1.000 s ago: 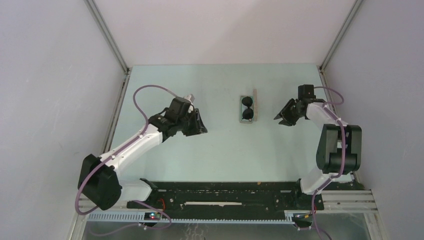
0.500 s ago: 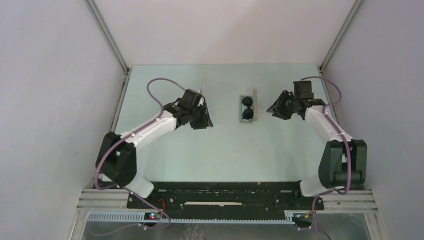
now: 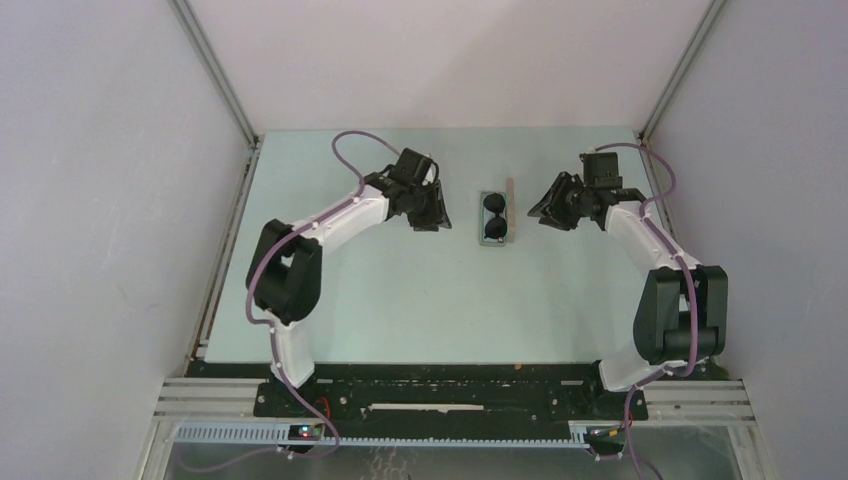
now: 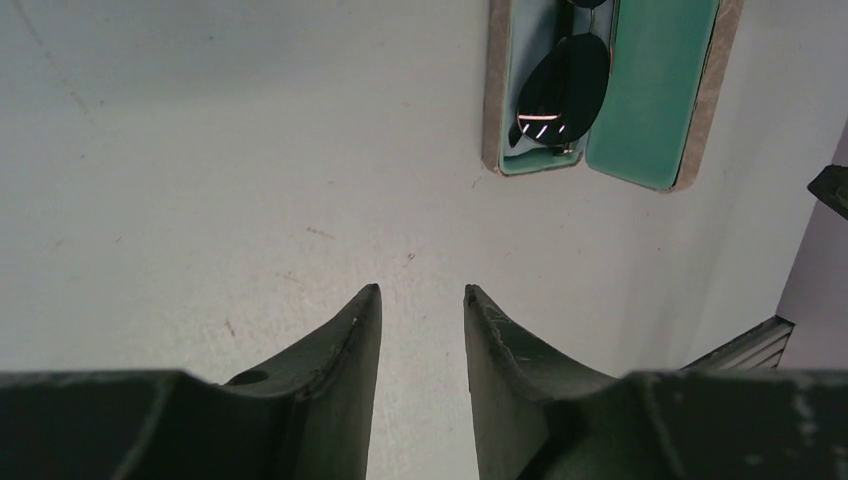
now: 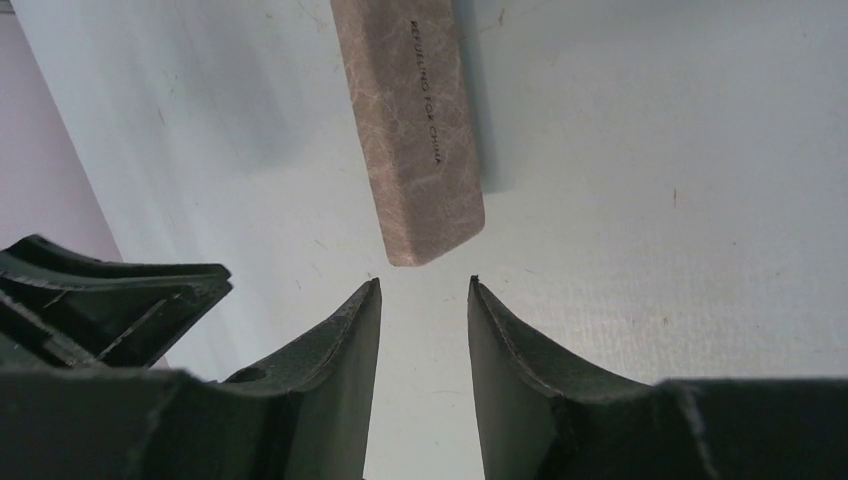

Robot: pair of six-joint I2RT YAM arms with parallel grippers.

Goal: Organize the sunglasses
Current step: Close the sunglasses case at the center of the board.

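Observation:
The sunglasses (image 3: 494, 217) lie folded inside the open grey case (image 3: 508, 190) with green lining, at the middle back of the table. In the left wrist view one dark oval lens (image 4: 562, 90) shows in the case's tray, beside the raised green-lined lid (image 4: 650, 90). My left gripper (image 3: 438, 213) is open and empty, just left of the case; it also shows in the left wrist view (image 4: 420, 292). My right gripper (image 3: 540, 212) is open and empty, just right of the case. The right wrist view shows it (image 5: 424, 284) facing the grey outer side of the lid (image 5: 410, 130).
The pale green table top (image 3: 420, 300) is bounded by metal rails at the left (image 3: 232, 230) and right (image 3: 650, 160). Grey walls stand on both sides and behind. The arm bases and a black rail (image 3: 440, 390) run along the near edge.
Both arms have reached further back and inward. The left gripper has moved right, close to the case. The right gripper has moved left towards the case's other side.

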